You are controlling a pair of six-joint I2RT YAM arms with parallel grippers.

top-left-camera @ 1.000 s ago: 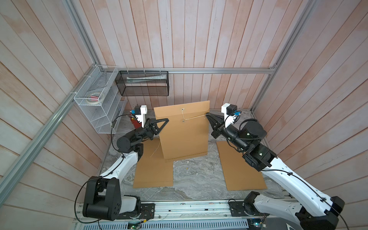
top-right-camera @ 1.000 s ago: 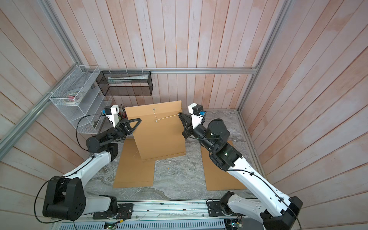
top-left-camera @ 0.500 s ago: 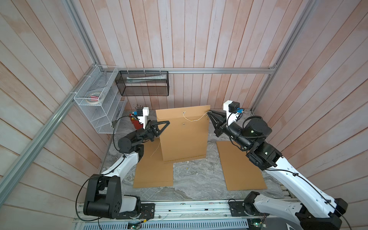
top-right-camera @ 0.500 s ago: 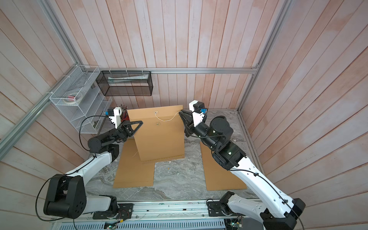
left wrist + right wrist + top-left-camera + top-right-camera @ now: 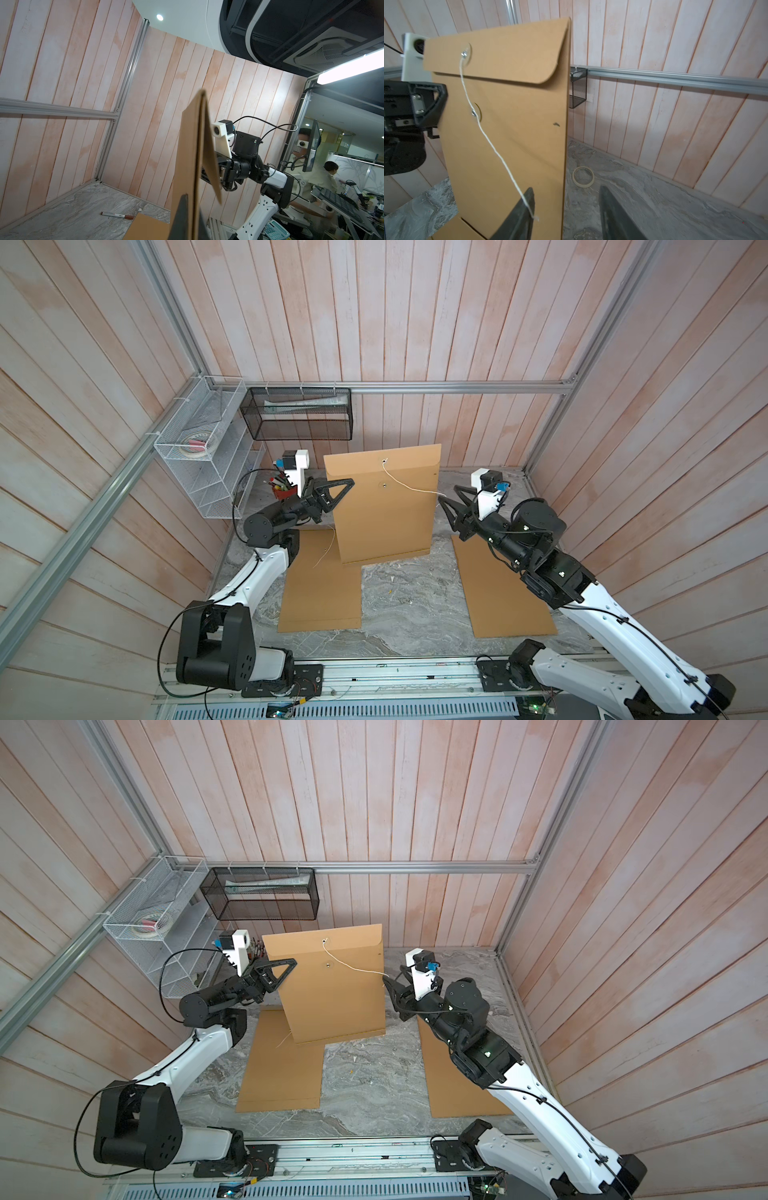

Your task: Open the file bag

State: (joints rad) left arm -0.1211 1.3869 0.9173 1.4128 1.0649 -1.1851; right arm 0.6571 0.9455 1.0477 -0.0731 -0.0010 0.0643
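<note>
Since a second ago the right claw (image 5: 566, 189) has let go of the string (image 5: 492, 145) and spread its jaws, drawing back toward the right of the frame. The cord, taut then, now sags, its loose end draped over one finger (image 5: 521, 212). Nearest in a top view, a left envelope (image 5: 320, 593) and a right envelope (image 5: 503, 593) lie flat on the grey counter (image 5: 395, 614). Behind them, at frame centre, the file bag (image 5: 382, 522) stands upright with its flap folded over the front. The left claw (image 5: 347, 483) is clenched on the bag's left edge. Farther back a tape roll (image 5: 583, 176) lies on the counter. A white wire rack (image 5: 208, 456) sits at upper left, with a black mesh basket (image 5: 299, 418) beside it on the back wall.
</note>
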